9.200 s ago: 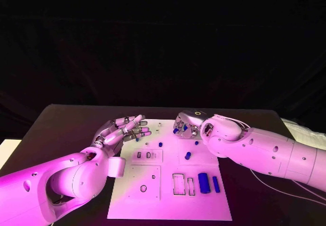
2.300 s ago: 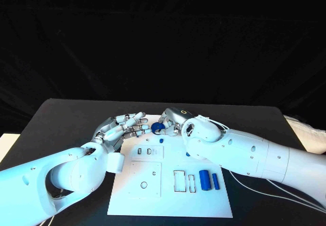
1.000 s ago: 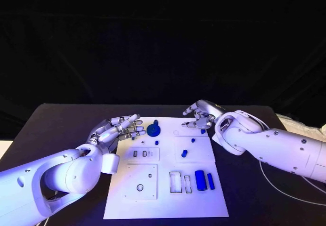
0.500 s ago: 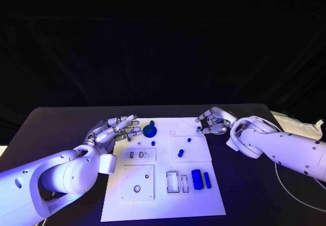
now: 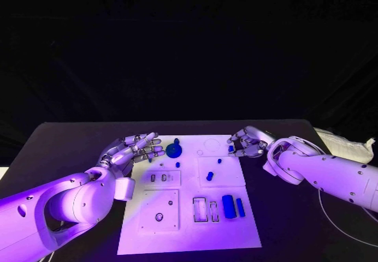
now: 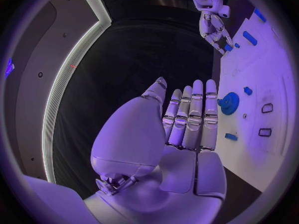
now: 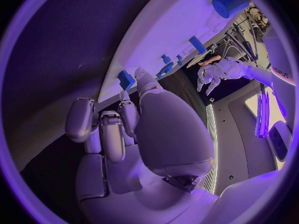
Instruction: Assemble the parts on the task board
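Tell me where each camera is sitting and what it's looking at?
Head view: sits on the robot's head, looks down at the black table and white task board; both arms show, with the left hand and right hand.
Left wrist view: sits behind the left hand, faces along its fingers over the board's edge; the right hand shows far off.
Right wrist view: sits behind the right hand, faces across the board; the left hand shows beyond.
Shared: both the head view and the left wrist view show the blue gear.

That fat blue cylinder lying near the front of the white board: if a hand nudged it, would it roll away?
Probably, if pushed sideways: the blue cylinder looks round and lies on its side on the flat task board. It looks stiff, likely plastic, and probably light. The smaller blue piece beside it might stop it.
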{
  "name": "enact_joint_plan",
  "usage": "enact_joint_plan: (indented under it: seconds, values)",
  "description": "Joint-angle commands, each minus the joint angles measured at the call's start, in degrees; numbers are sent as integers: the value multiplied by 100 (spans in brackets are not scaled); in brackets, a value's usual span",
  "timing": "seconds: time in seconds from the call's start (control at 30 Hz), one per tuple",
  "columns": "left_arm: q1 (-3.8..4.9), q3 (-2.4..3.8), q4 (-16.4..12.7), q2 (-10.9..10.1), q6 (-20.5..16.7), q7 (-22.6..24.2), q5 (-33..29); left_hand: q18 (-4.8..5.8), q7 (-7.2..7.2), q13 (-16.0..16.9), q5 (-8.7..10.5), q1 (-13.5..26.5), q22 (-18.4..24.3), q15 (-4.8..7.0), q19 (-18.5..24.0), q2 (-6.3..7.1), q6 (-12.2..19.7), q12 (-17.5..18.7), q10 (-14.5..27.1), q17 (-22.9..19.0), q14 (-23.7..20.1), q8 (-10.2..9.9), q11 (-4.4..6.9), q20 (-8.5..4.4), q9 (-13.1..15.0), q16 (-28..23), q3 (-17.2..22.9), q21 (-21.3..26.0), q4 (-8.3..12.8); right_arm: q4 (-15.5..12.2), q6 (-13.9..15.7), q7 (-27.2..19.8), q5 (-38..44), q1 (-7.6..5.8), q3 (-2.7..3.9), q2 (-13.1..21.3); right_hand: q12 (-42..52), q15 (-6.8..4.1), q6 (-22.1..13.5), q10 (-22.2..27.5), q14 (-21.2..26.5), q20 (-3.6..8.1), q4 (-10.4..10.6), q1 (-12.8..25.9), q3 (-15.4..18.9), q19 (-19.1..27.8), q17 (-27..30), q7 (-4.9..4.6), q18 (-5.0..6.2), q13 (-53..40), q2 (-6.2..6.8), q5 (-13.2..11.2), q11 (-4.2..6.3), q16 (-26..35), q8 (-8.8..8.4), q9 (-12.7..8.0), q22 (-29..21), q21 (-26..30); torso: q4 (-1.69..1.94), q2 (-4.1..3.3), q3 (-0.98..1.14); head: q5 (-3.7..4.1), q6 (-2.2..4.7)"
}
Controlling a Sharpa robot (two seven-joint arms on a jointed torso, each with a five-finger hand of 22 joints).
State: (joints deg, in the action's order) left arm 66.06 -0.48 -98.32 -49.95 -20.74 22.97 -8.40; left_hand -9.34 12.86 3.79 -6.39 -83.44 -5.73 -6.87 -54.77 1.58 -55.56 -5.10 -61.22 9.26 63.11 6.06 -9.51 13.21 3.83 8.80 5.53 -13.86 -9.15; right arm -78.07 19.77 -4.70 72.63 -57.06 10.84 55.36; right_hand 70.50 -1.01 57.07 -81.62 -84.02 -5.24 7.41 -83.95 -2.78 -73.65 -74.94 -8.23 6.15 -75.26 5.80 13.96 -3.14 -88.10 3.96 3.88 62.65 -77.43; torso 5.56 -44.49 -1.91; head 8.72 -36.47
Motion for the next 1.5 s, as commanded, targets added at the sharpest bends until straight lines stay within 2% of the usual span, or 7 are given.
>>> enact_joint_plan:
  seconds: [0.03, 0.3, 0.87, 1.1, 1.27, 1.4, 1.5]
  values:
    - [0, 3, -4, 16, 133, 28, 16, -117, 10, 6, 1, -12, 10, -14, -30, -38, 29, 19, -5, 5, 10, -26, -15, 6, 0, -37, 4, 32, 31, 41, -31, -74, 99, 22, -3, -23, -8, 17, 17, -23, -527, -12, -15, -42, -30, -24, -1171, -19, -61, -108, -110, -30, -8, -40, -7, 4, 16, -20, 6, 5, -4, 4, -16]
    - [-1, 2, 6, 16, 137, 23, 16, -117, 10, 6, 1, -12, 10, -14, -30, -38, 29, 19, -5, 5, 10, -26, -15, 6, 0, -37, 4, 32, 31, 143, -71, -155, 31, 31, 3, -39, 51, -6, 238, -42, -535, -1, -74, -140, -240, -54, -1211, 19, -68, -157, -340, -312, 25, -58, 52, 22, 69, -50, 2, 8, -5, 9, -27]
    - [-1, 2, 20, 22, 143, 18, 16, -117, 10, 6, 1, -12, 10, -14, -30, -38, 29, 19, -5, 5, 10, -26, -15, 6, 0, -37, 4, 32, 31, 204, -248, -252, -1, 58, 9, -98, 126, -73, 589, -79, -548, 52, -144, -136, -412, -105, -1270, 125, -85, -216, -394, -429, 108, -84, 140, 44, 163, -99, 1, 8, -9, 11, -68]
    - [-1, 2, 19, 23, 145, 15, 16, -117, 10, 6, 1, -12, 10, -14, -30, -38, 29, 19, -5, 5, 10, -26, -15, 6, 0, -37, 4, 32, 31, 210, -213, -222, 2, 61, 10, -110, 141, -83, 612, -90, -550, 65, -147, -101, -422, -117, -1281, 133, -89, -228, -379, -474, 117, -89, 130, 37, 185, -110, 3, 13, -10, 15, -79]
    - [-1, 2, 18, 24, 146, 12, 16, -117, 10, 6, 1, -12, 10, -14, -30, -38, 29, 19, -5, 5, 10, -26, -15, 6, 0, -37, 4, 32, 31, 201, -93, -190, 10, 61, 13, -113, 162, -126, 831, -108, -556, 95, -166, -88, -506, -133, -1308, 215, -93, -246, -461, -504, 178, -102, 215, 75, 212, -126, 6, 12, -11, 12, -82]
    - [-1, 2, 24, 25, 146, 10, 16, -117, 10, 6, 1, -12, 10, -14, -30, -38, 29, 19, -5, 5, 10, -26, -15, 6, 0, -37, 4, 32, 31, 136, 68, -137, -64, 61, 37, -123, 183, -167, 955, -126, -560, 130, -164, -52, -567, -142, -1329, 276, -95, -263, -537, -511, 227, -110, 268, 104, 227, -134, 1, 14, -7, 1, -70]
    - [-1, 2, 33, 21, 147, 11, 16, -117, 10, 6, 1, -12, 10, -14, -30, -38, 29, 19, -5, 5, 10, -26, -15, 6, 0, -37, 4, 32, 31, -69, 185, 158, -122, 60, 115, -116, 149, -187, 969, -123, -556, 156, -106, 78, -559, -141, -1310, 293, -95, -242, -544, -447, 245, -102, 267, 109, 220, -131, 5, 19, -10, -13, -68]
